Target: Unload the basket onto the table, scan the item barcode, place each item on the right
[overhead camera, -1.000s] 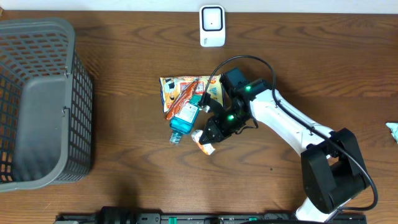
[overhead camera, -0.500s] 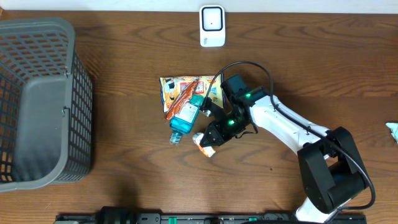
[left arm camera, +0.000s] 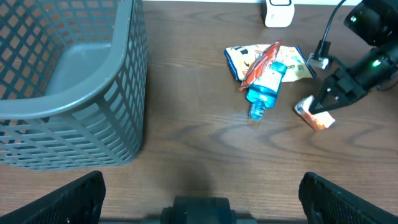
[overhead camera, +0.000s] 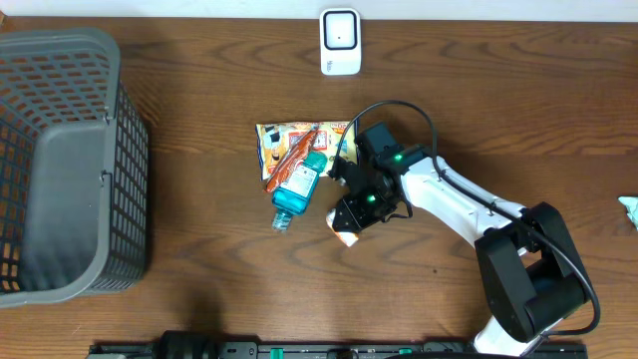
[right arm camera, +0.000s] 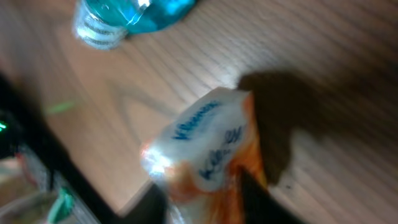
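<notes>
Since the tissue pack (overhead camera: 345,237) sits right at the tips of the right hand (overhead camera: 346,221), the right arm is plainly the nearer one. The left hand (left arm camera: 199,186) hangs well apart at the near edge, its fingers spread wide with nothing between them.

Right hand: the wrist view is blurred. Dark fingers flank the orange-and-white pack, but I cannot tell whether they are clamped on it or standing loose around it.

Pack position: on the tabletop (overhead camera: 199,100), just beside the neck of the bottle (overhead camera: 294,189) and nearer the front edge than the snack packet (overhead camera: 289,140). Its long axis runs slantwise across the tabletop, as seen from the left wrist.

Key relation: the scanner (overhead camera: 339,42) lies toward the far edge, well apart from the pack, with the snack packet between. Judgement: the pack has to be carried away from the front edge and over the packet, with its barcode face turned to the scanner.

Count:
- tissue pack, one
- bottle, one
- snack packet, one
- scanner, one
- basket (overhead camera: 60,45), one, at the left
</notes>
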`<act>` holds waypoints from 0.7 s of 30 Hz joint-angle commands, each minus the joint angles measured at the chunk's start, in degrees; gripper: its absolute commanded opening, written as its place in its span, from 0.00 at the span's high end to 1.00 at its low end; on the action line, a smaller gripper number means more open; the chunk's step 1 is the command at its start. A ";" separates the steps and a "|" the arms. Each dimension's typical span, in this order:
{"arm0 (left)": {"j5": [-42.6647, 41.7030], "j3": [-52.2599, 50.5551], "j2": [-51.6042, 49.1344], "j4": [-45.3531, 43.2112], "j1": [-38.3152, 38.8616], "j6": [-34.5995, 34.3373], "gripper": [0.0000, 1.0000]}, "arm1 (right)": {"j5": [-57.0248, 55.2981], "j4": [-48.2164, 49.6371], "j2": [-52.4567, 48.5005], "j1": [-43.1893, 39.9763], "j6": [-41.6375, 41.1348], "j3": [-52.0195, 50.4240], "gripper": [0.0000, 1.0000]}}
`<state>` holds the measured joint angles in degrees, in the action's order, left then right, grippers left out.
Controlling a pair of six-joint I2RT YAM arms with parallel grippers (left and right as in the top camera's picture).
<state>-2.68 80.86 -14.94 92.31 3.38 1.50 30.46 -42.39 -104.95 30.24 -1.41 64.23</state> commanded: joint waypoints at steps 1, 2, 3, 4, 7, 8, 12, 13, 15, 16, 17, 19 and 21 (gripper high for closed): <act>-0.28 -0.11 -0.24 4.31 -0.31 -0.07 0.01 | -5.55 0.22 -0.17 -0.68 -3.02 -0.52 0.47; -0.28 -0.11 -0.24 4.31 -0.31 -0.07 0.01 | -7.72 0.22 -0.17 -0.68 -4.22 -0.52 0.39; -0.28 -0.11 -0.24 4.31 -0.31 -0.07 0.01 | -10.03 0.22 -0.17 -0.68 -5.40 -0.52 0.25; -0.28 -0.11 -0.24 4.31 -0.31 -0.07 0.01 | -12.46 0.20 -0.17 -0.70 -6.75 -0.52 0.08; -0.28 -0.11 -0.24 4.31 -0.31 -0.07 0.01 | -19.56 0.20 -0.17 -1.14 -12.37 -0.50 0.01; -0.28 -0.11 -0.24 4.31 -0.31 -0.07 0.01 | -21.07 0.20 -0.17 -1.46 -13.81 -0.50 0.01; -0.28 -0.11 -0.24 4.31 -0.31 -0.07 0.00 | -24.68 0.22 -0.17 -3.63 -15.52 -0.48 0.04; -0.28 -0.11 -0.24 4.31 -0.31 -0.07 0.01 | -25.53 0.22 -0.17 -4.35 -15.52 -0.44 0.04; -0.28 -0.11 -0.24 4.31 -0.31 -0.07 0.01 | -26.29 -0.02 -0.15 -5.73 -15.41 -0.11 0.03; -0.28 -0.11 -0.24 4.31 -0.31 -0.07 0.01 | -26.27 -0.33 -0.15 -6.38 -15.28 0.28 0.01; -0.28 -0.11 -0.24 4.31 -0.31 -0.07 0.01 | -26.27 -0.92 -0.15 -6.97 -15.28 0.85 0.01; -0.28 -0.11 -0.24 4.31 -0.31 -0.07 0.01 | -26.27 -3.32 -0.07 -8.11 -15.23 2.80 0.01; -0.28 -0.11 -0.24 4.31 -0.31 -0.07 0.01 | -26.03 -6.14 0.15 -8.68 -14.34 5.03 0.02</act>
<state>-2.68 80.86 -14.94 92.31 3.38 1.50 6.09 -46.98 -104.95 22.39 -15.59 65.71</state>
